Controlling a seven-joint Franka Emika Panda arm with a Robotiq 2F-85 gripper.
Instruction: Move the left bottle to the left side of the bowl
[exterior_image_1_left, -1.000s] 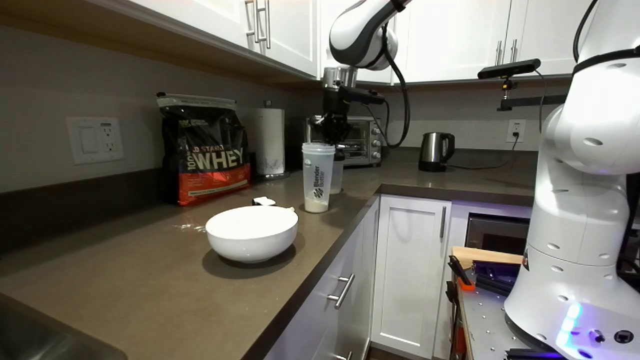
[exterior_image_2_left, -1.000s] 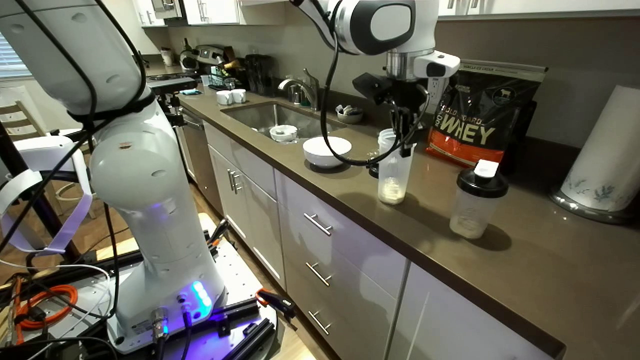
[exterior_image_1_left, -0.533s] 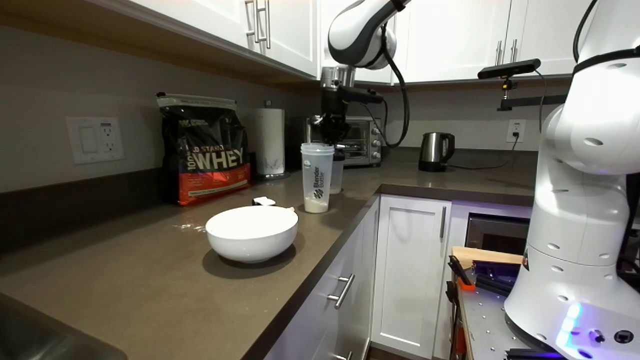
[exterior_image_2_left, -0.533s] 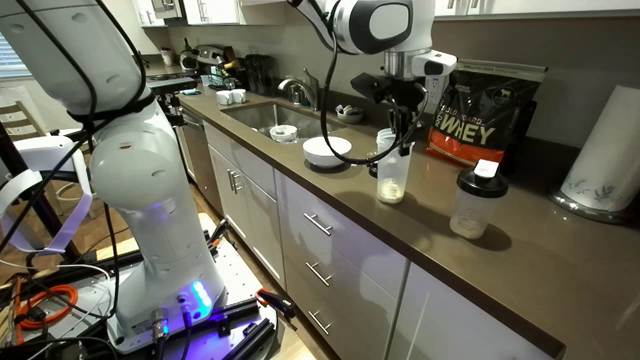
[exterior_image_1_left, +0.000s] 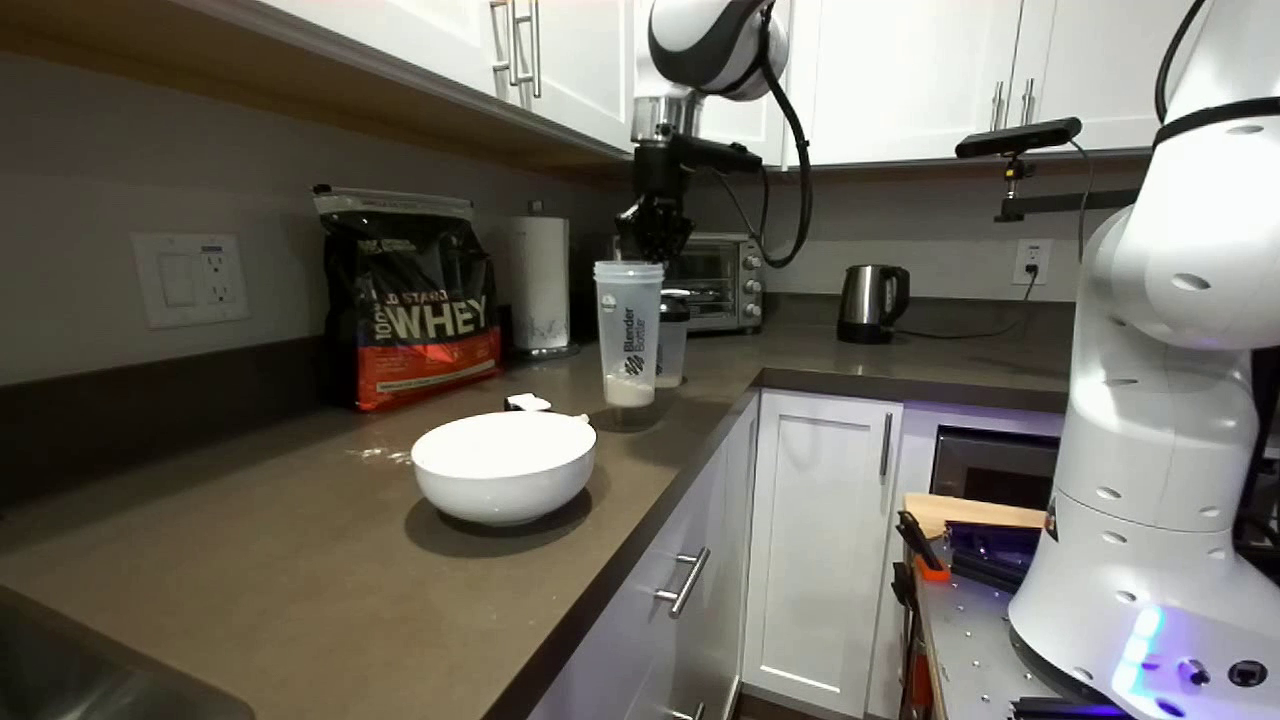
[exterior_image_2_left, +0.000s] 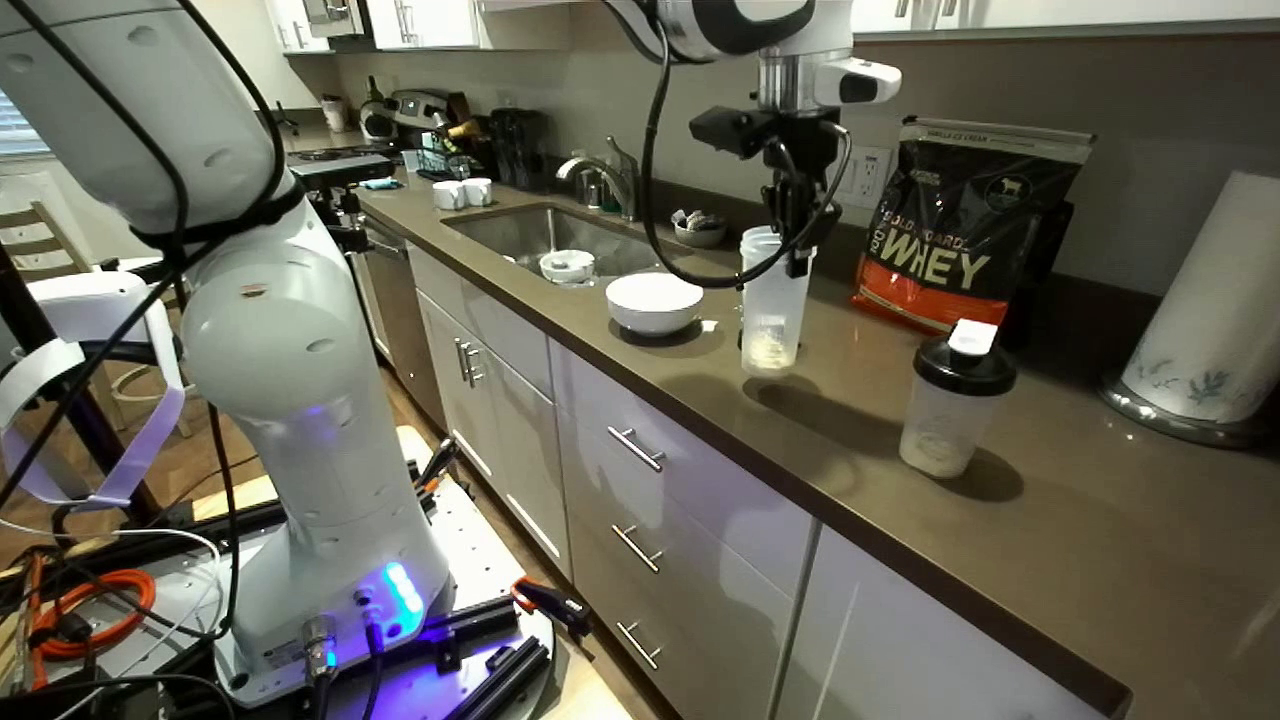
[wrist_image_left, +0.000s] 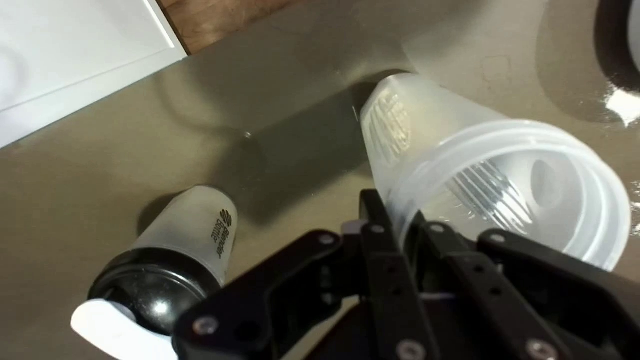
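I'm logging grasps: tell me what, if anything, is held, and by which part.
The gripper holds the open bottle by its rim, one finger outside, the other apparently inside.

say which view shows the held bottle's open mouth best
The wrist view: it looks into the mouth, though the claw hides some rim. Both exterior views show it more from the side, revealing less inside.
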